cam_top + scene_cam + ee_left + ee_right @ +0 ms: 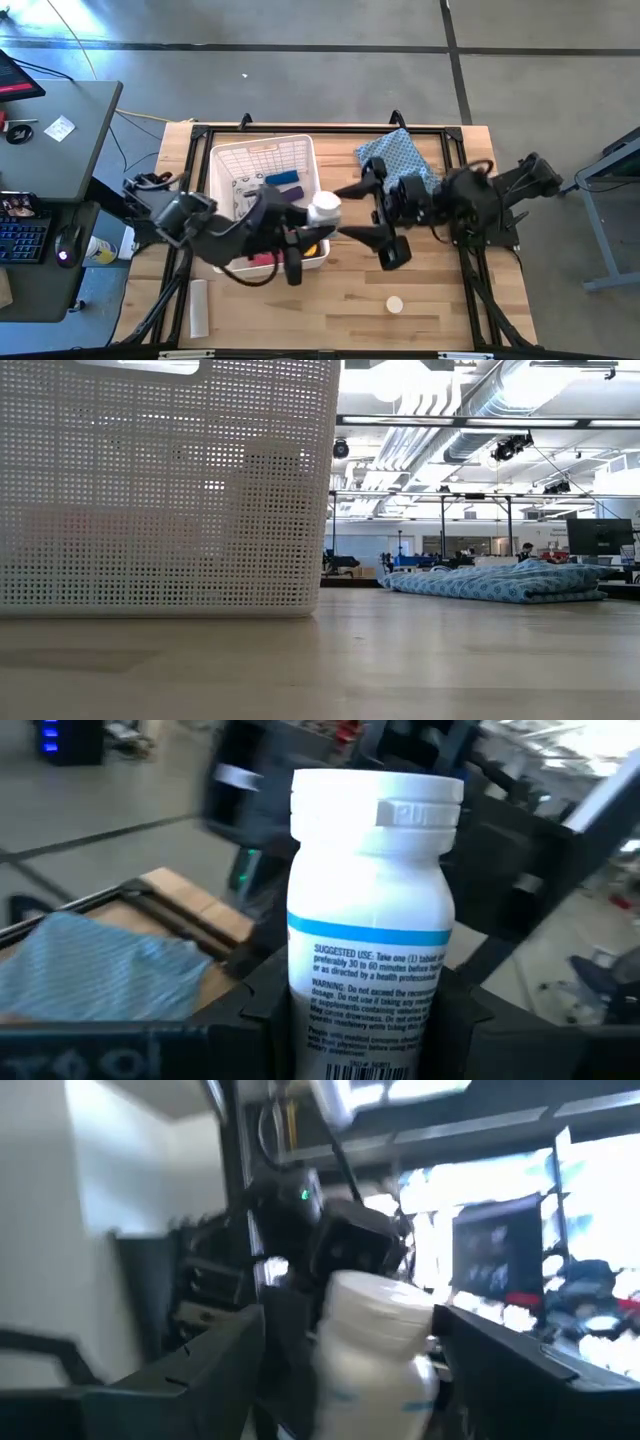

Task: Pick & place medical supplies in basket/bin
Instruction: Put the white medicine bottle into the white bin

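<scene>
- High view: left gripper (318, 222) is clamped on a white-capped jar (324, 209) at the right rim of the white bin (262, 150). Right gripper (352, 211) stands just beside the jar, fingers spread wide and holding nothing. A red pack (264, 258) and other supplies lie in the bin.
- Low view: only the bin wall, bare wooden table (400, 660), blue cloth (500, 582) and an open workshop hall (no arms show).
- Left wrist view: the jar stands upright between the fingers (262, 1000).
- Right wrist view: the jar hangs between its open fingers (510, 1345).
- Judgement: either a handover or a release; the jar must be carried over the bin before its final release.
</scene>
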